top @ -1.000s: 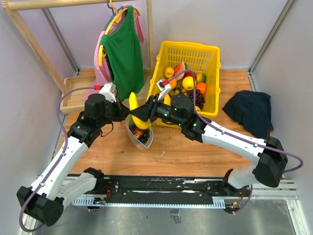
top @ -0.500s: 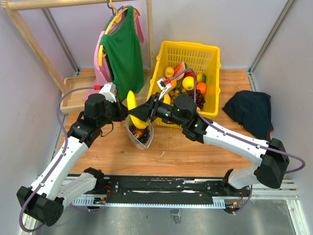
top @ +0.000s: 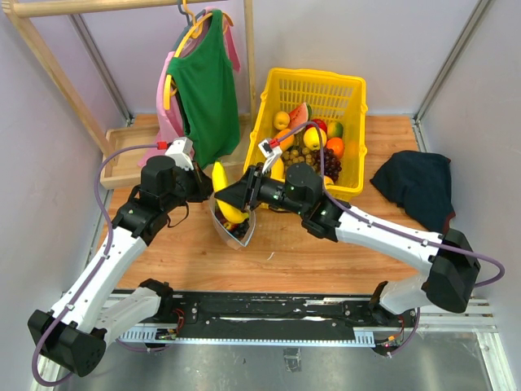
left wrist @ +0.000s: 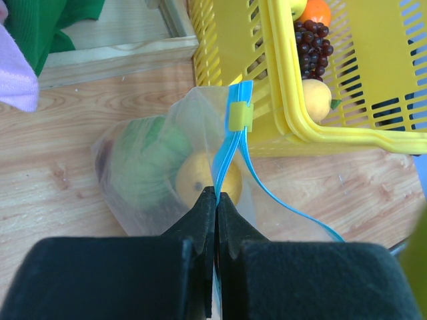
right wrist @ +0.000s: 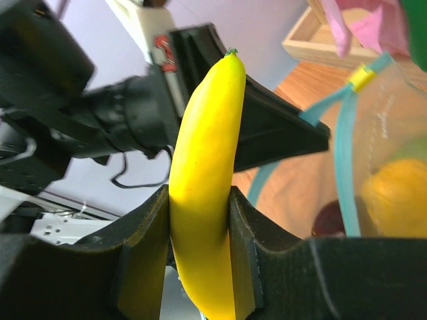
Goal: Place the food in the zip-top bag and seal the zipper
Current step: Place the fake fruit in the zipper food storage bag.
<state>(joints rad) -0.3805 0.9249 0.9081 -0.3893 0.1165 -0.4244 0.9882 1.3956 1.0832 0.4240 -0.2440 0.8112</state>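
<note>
The clear zip-top bag [top: 234,226] stands open on the table between the arms. My left gripper [left wrist: 217,193] is shut on one side of its light-blue zipper strip [left wrist: 233,143] and holds the mouth up. Inside the bag I see a green melon [left wrist: 143,163], a yellow round fruit [left wrist: 197,177] and a dark red piece [right wrist: 328,220]. My right gripper [right wrist: 199,203] is shut on the yellow banana [right wrist: 203,180], which it holds upright over the bag's mouth [top: 226,195]. A yellow slider clip [left wrist: 240,115] sits on the strip.
The yellow plastic basket [top: 346,85] behind the bag holds more toy fruit, including dark grapes [left wrist: 313,50]. Green and pink garments [top: 203,81] hang on a wooden rack at the back left. A wooden tray [top: 122,155] lies far left. A dark cloth [top: 415,183] lies right.
My right gripper has kept the banana over the bag's mouth. The left gripper has kept its hold on the zipper strip.
</note>
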